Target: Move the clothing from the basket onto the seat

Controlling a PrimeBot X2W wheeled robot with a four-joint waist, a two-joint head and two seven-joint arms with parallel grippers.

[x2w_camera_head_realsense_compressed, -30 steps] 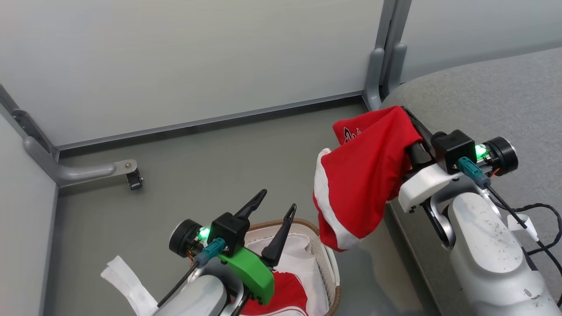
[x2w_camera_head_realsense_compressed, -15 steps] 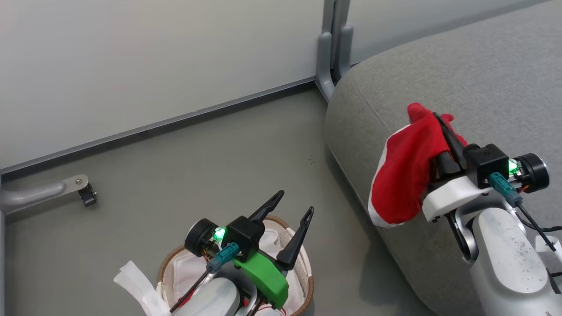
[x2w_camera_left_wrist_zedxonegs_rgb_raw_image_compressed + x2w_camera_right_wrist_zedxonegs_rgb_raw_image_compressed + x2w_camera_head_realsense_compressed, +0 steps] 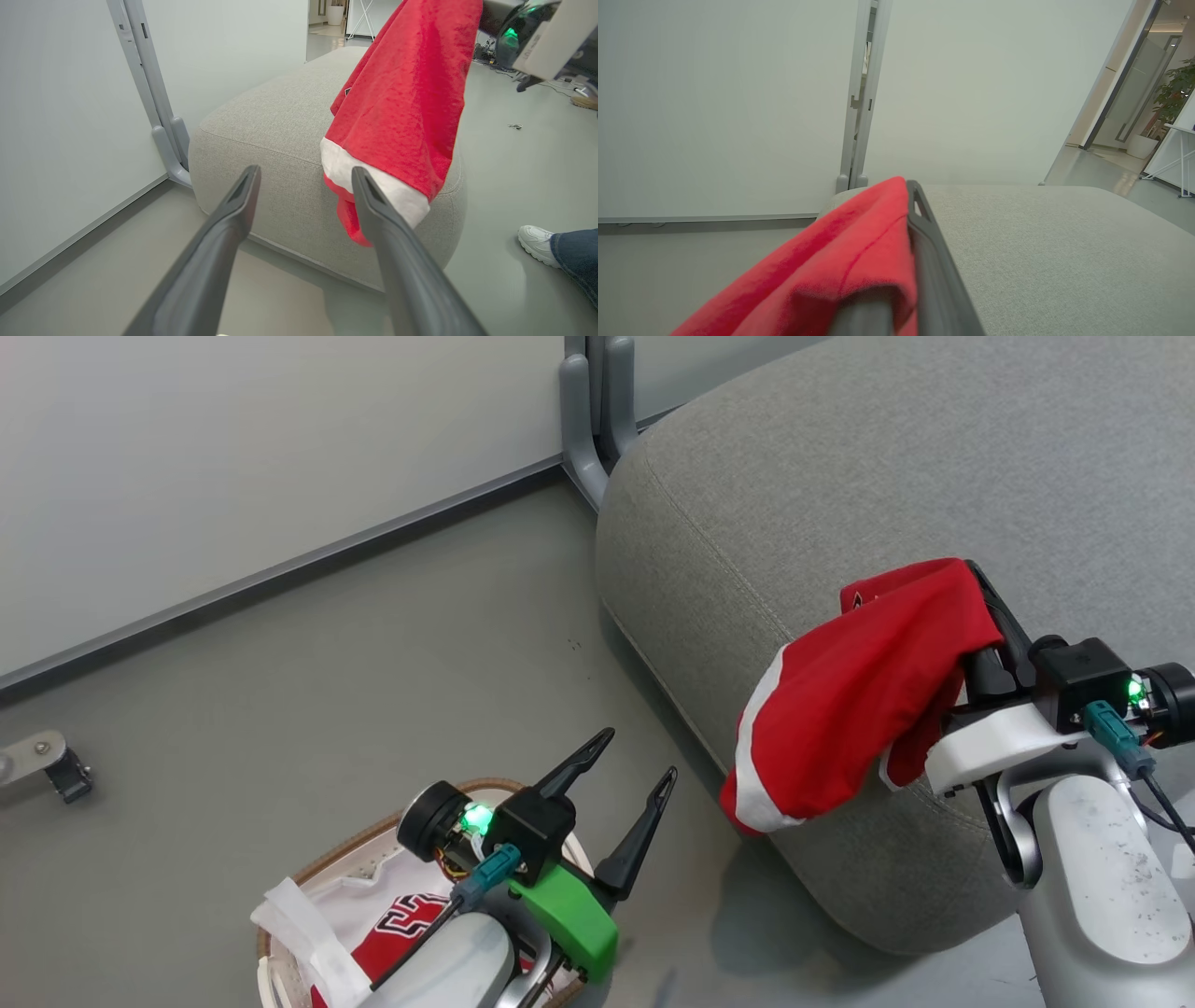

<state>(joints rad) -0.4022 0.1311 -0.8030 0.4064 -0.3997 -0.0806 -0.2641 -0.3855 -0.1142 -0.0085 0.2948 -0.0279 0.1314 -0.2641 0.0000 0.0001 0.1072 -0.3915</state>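
Head view: right gripper (image 3: 980,581) at 3 o'clock, jaws clenched on the lettered red garment (image 3: 859,691), which drapes over one finger and hangs toward 8 o'clock, white-striped hem lowest. The grip sits near one end of the cloth, so most of its length dangles. The gripper is above the seat (image 3: 840,476), near the cushion's rounded edge, but the hanging hem lies outside that edge, over the side wall. In the left wrist view the hem hangs in front of the cushion's side; contact with the fabric cannot be told. Judgement: 1 garment is in carry and not yet set down; releasing here risks it sliding off to the floor (image 3: 373,663), so the gripper should go further in toward 1 o'clock first. Left gripper (image 3: 639,753) at 6 o'clock, jaws spread wide, nothing between them, above the basket (image 3: 373,828) and pointing toward the seat, probably parked. The basket, at 7 o'clock on the floor, holds the jersey (image 3: 401,919) with its numerals up, lying on the white liner (image 3: 299,924), which spills over the rim. Judgement: 1 of 2 garments remains in the basket. A person's shoe (image 3: 537,238) is on the floor beyond the seat.
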